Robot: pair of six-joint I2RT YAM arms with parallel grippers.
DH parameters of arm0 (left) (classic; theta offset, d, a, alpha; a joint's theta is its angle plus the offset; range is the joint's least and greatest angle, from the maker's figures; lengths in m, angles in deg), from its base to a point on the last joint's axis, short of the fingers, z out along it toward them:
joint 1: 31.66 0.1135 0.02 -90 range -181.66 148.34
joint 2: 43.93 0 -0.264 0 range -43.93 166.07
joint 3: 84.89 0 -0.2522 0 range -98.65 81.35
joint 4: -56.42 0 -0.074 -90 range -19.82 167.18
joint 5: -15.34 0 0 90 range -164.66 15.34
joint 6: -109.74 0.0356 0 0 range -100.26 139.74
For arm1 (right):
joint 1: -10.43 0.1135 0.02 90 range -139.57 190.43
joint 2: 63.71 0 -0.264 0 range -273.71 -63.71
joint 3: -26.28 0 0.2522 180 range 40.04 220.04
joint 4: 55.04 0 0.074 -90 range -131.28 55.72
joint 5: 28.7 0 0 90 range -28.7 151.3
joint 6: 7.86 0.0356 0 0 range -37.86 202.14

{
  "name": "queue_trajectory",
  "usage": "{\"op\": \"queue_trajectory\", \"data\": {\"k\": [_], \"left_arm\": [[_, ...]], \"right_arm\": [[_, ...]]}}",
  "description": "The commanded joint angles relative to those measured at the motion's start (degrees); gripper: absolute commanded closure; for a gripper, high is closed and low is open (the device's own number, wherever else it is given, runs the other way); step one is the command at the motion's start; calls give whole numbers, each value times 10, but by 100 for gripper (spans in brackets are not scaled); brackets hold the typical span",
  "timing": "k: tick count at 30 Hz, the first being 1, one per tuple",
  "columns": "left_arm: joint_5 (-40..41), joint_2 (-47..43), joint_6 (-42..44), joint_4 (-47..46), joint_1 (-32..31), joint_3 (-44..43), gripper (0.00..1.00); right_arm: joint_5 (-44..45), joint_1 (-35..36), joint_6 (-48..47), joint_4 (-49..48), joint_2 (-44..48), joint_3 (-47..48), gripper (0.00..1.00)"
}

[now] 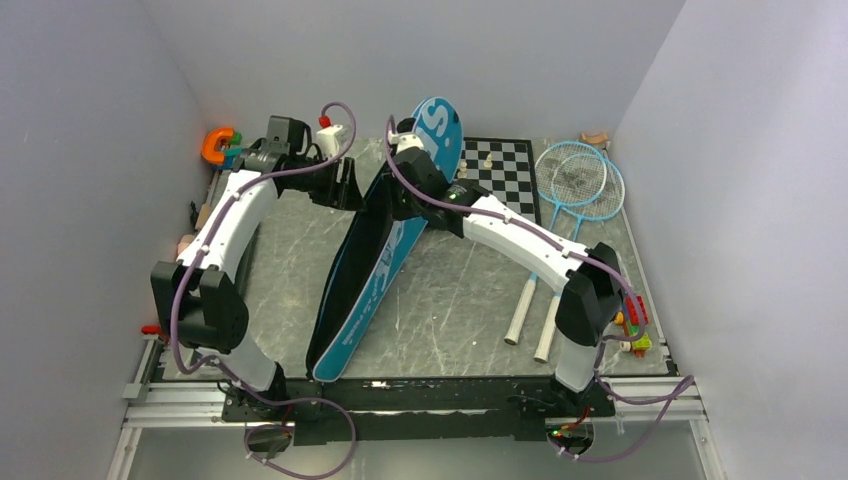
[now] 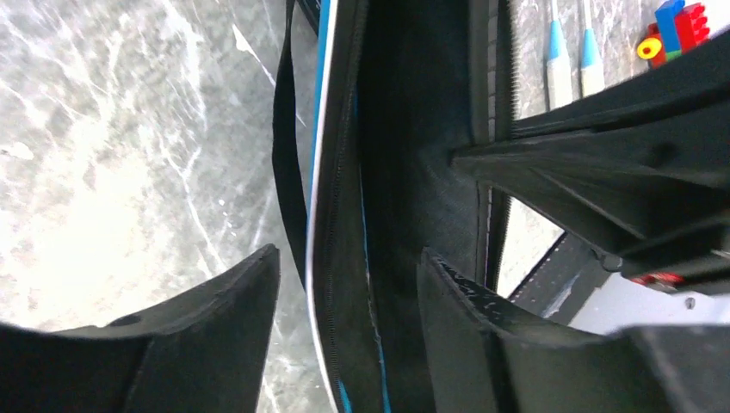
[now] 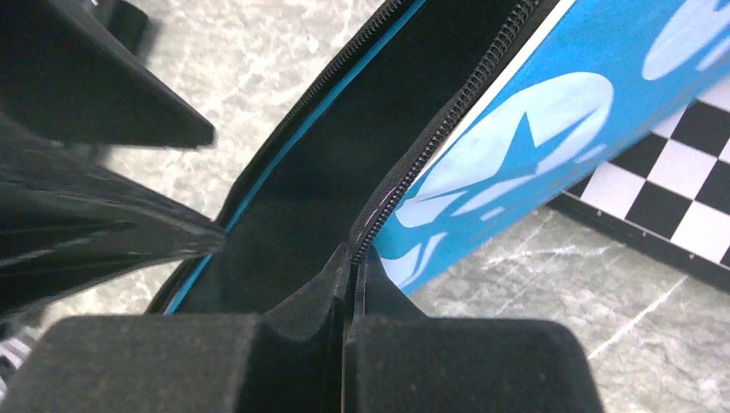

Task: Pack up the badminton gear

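Note:
The blue "SPORT" racket bag (image 1: pixel 370 285) stands on its long edge across the table's middle, unzipped, with its black inside showing (image 2: pixel 405 129). My right gripper (image 3: pixel 355 251) is shut on the zipper edge of the bag's printed flap (image 3: pixel 534 120), holding it up; from above it sits at the bag's upper half (image 1: pixel 406 205). My left gripper (image 2: pixel 349 284) is open, its fingers (image 2: pixel 215 335) straddling the other flap's edge without pinching it, left of the bag (image 1: pixel 345 182). Two light-blue rackets (image 1: pixel 580 180) lie side by side at the right, white handles (image 1: pixel 527 310) toward me.
A black-and-white chessboard (image 1: pixel 505 165) with pieces lies behind the bag, beside the rackets. An orange clamp (image 1: pixel 215 145) sits at the back left. Coloured toy bricks (image 1: pixel 632 322) rest by the right arm's base. Walls close in both sides.

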Motion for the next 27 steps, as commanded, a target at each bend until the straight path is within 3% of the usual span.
{"op": "queue_trajectory", "data": {"k": [1, 7, 12, 17, 22, 27], "left_arm": [[-6, -64, 0, -24, 6, -14, 33], [-39, -86, 20, -45, 6, 29, 27], [-37, -76, 42, -61, -2, 58, 3], [8, -59, 61, -82, -5, 71, 1], [3, -53, 62, -118, -5, 81, 1], [-12, -26, 74, -126, -5, 73, 6]], "right_arm": [[23, 5, -23, 31, -6, 10, 100], [19, 8, -29, 32, -11, 24, 100], [10, 16, -26, 26, -12, 28, 100], [-3, 23, -26, -1, 5, 7, 100], [-35, 28, -31, -40, 30, -25, 100], [-58, 30, -38, -77, 53, -51, 100]]}}
